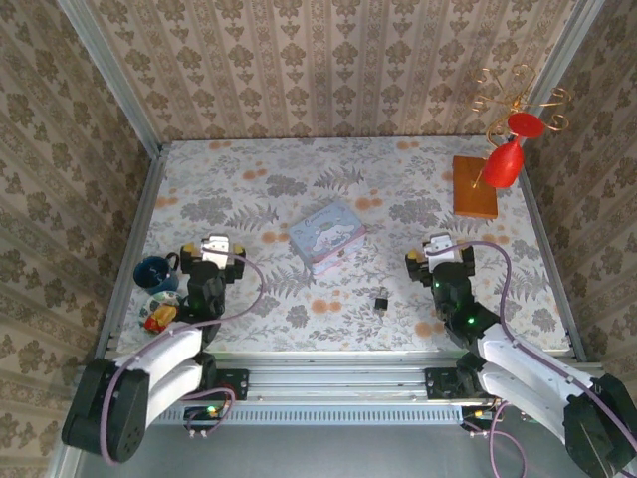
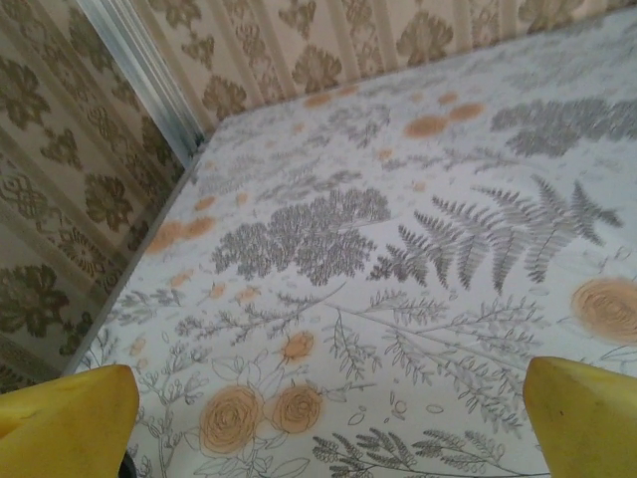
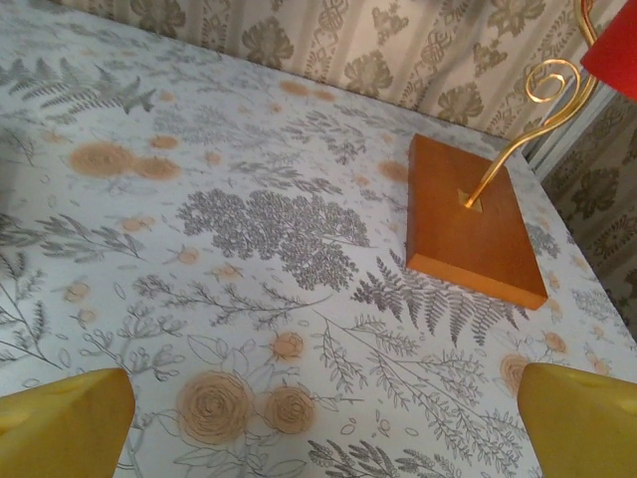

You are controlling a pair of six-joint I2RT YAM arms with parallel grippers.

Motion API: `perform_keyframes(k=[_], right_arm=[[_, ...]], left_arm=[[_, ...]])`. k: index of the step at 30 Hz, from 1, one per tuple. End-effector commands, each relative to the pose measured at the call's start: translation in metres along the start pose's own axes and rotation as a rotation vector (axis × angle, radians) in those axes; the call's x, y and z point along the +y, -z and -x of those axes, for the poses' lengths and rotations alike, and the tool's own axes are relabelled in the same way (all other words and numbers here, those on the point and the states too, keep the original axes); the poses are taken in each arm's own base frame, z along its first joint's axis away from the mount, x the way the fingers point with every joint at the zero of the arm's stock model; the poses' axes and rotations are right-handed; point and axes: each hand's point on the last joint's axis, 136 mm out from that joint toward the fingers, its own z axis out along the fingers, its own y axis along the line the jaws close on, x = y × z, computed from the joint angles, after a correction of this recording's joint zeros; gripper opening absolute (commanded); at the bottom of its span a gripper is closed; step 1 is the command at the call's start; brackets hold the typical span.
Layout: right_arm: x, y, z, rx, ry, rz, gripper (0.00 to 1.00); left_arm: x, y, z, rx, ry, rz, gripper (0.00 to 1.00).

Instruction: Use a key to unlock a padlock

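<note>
Currently I see the padlock lying on the counter between my two arms, on the near side of the pastel tin and apart from it. My left pincer and right pincer both stand spread wide, gripping nothing, each well apart from the padlock.

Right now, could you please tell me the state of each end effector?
Left end effector: open, holding nothing.
Right end effector: open, holding nothing.
</note>
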Motion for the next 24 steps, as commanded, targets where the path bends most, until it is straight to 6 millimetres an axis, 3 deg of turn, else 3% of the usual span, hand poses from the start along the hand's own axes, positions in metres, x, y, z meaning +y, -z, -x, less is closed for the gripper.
perform_keyframes(k=[1, 8, 10, 14, 16, 19, 24], right_arm=[[0.0, -0.004, 0.024, -0.112, -0.037, 0.023, 1.0], [-0.003, -0.036, 0.011, -0.098, -0.057, 0.002, 1.0], [0.001, -0.044, 0.012, -0.1, -0.026, 0.016, 1.0], [0.0, -0.057, 0.016, -0.135, -0.042, 0.035, 1.0], [0.001, -0.063, 0.017, -0.141, -0.049, 0.063, 1.0], [0.005, -0.079, 0.01, -0.128, -0.106, 0.133, 1.0], [-0.042, -0.112, -0.018, -0.03, -0.29, -0.055, 1.0]], left_arm=[[0.006, -0.012, 0.02, -0.083, 0.04, 0.003, 1.0], [0.018, -0.048, 0.021, -0.083, 0.039, 0.037, 1.0], [0.025, -0.058, 0.012, -0.078, 0.088, 0.061, 1.0], [0.019, -0.075, -0.007, -0.014, 0.109, 0.018, 1.0], [0.014, -0.086, -0.003, -0.013, 0.082, -0.018, 1.0], [0.026, -0.095, -0.008, 0.048, 0.126, 0.019, 1.0], [0.032, -0.094, -0.01, 0.057, 0.147, 0.048, 1.0]])
